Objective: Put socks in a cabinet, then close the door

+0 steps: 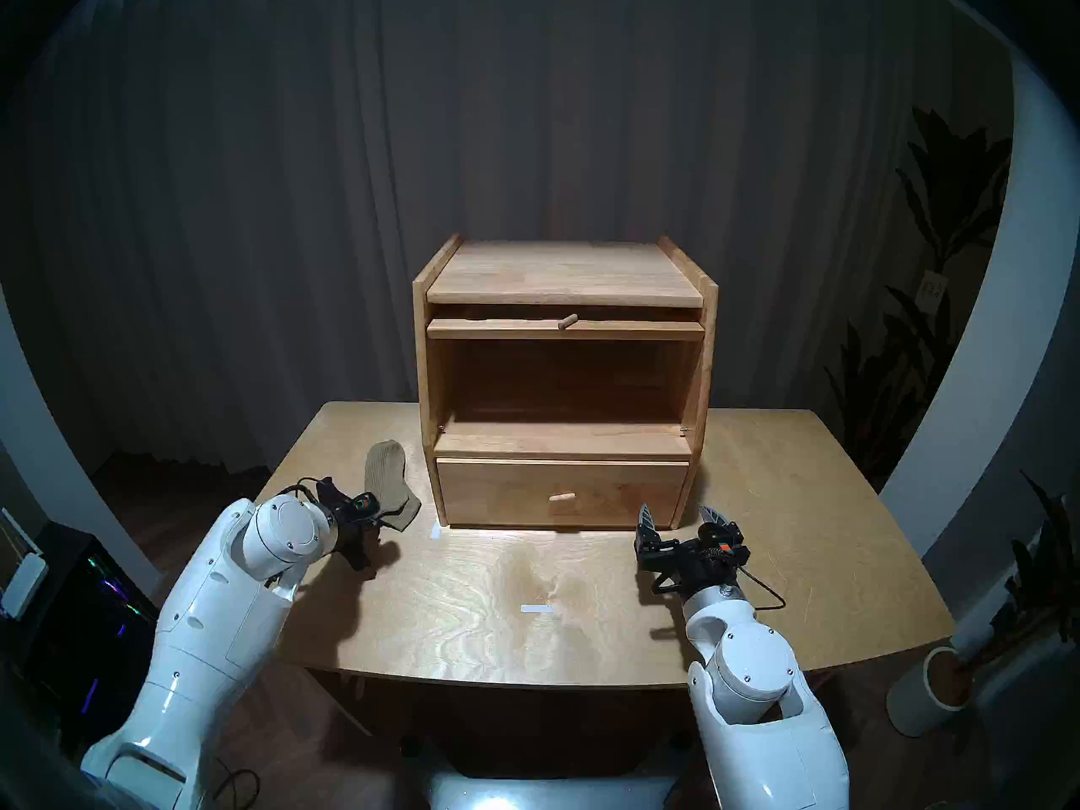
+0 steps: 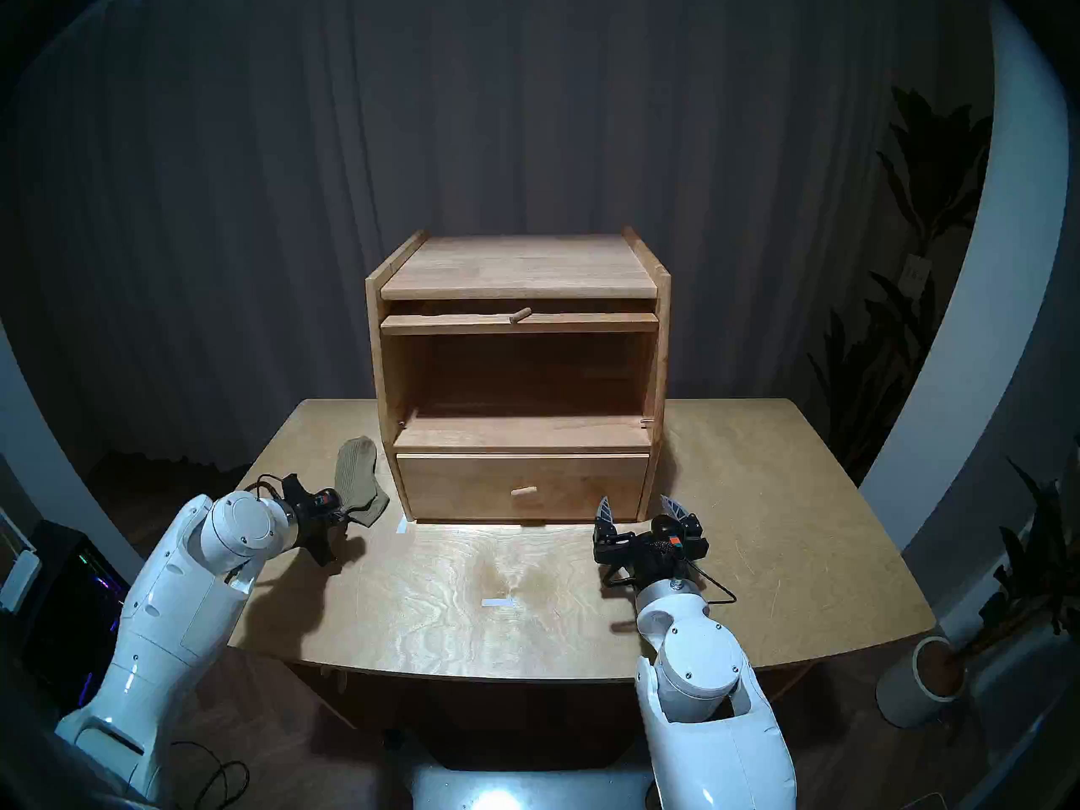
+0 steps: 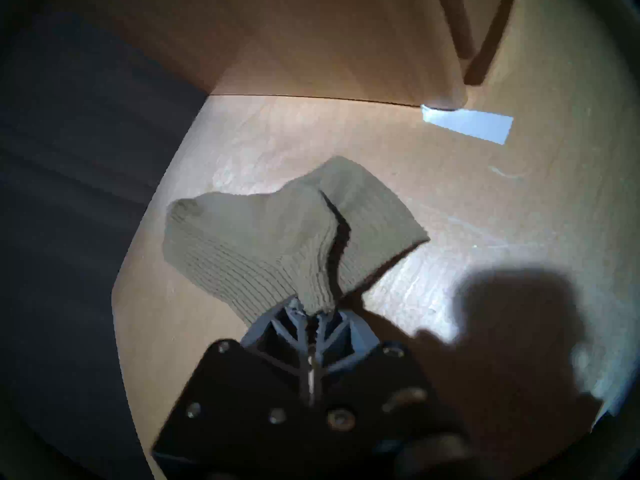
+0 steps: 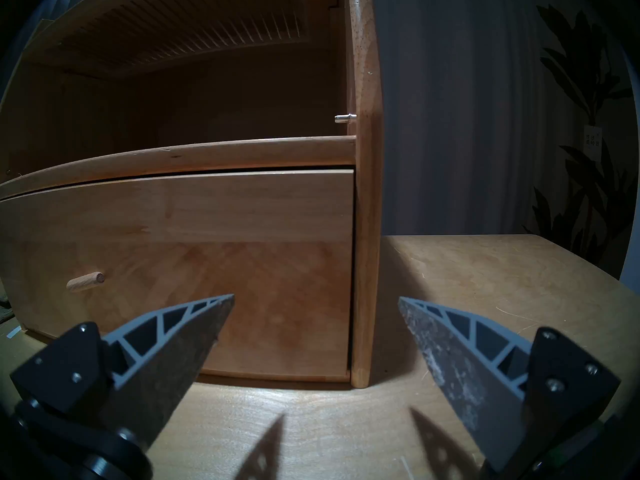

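The olive-tan ribbed socks [image 1: 387,477] lie on the table just left of the cabinet [image 1: 564,271]. My left gripper [image 1: 381,518] is shut on their near folded part; the left wrist view shows the fingers [image 3: 298,325] pinching the socks [image 3: 263,240], which bunch up beyond them. The door [image 1: 564,329] is raised flat under the cabinet top, peg knob pointing out, so the upper compartment stands open and holds nothing. Its ribbed window [image 4: 194,22] shows from below. My right gripper [image 1: 678,513] is open and empty in front of the cabinet's lower right corner [image 4: 360,330].
The lower drawer [image 1: 561,490] is shut, its peg knob [image 4: 85,282] left of my right gripper. White tape strips [image 1: 536,609] mark the wooden table [image 1: 789,557]. A potted plant [image 1: 935,692] stands off the right edge, and a computer case [image 1: 87,604] off the left.
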Tool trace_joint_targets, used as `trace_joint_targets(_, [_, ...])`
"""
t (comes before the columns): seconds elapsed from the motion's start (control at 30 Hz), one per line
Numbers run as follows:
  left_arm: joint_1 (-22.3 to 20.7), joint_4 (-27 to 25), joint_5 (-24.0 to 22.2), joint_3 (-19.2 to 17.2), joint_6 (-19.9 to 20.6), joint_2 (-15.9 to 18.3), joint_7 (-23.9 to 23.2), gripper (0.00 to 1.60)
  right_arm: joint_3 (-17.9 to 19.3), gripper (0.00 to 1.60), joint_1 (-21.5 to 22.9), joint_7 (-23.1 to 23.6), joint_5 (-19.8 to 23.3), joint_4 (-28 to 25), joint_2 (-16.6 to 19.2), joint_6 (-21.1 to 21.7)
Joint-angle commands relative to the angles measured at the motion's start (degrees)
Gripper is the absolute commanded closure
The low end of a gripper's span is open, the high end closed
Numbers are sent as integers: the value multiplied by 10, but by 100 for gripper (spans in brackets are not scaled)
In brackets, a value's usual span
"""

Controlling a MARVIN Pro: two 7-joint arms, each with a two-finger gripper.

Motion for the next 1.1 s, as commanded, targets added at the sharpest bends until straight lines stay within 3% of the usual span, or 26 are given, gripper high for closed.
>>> trace_joint_targets(0.0, [17, -69, -76, -88, 8, -35, 63, 160, 1, 0, 4, -1, 0, -9, 0, -3])
trace_joint_targets(0.07, [15, -73, -83, -94, 7, -36, 70, 160, 1, 0, 4, 0, 0, -9, 0, -3])
trace_joint_targets(0.3, [11, -137, -171, -165, -13, -81, 104, 160, 1, 0, 6, 0, 0, -5, 0, -3])
trace_joint_targets(0.6, [4, -199, -277, -217, -41, -136, 107, 160, 1, 0, 7, 0, 0, -4, 0, -3])
trace_joint_targets(0.83, [7, -260, -392, -238, -63, -174, 69, 160, 1, 0, 8, 0, 0, -2, 0, -3])
trace_joint_targets(1.07, [27, -314, -495, -246, -53, -207, 16, 160, 1, 0, 8, 0, 0, -1, 0, -3])
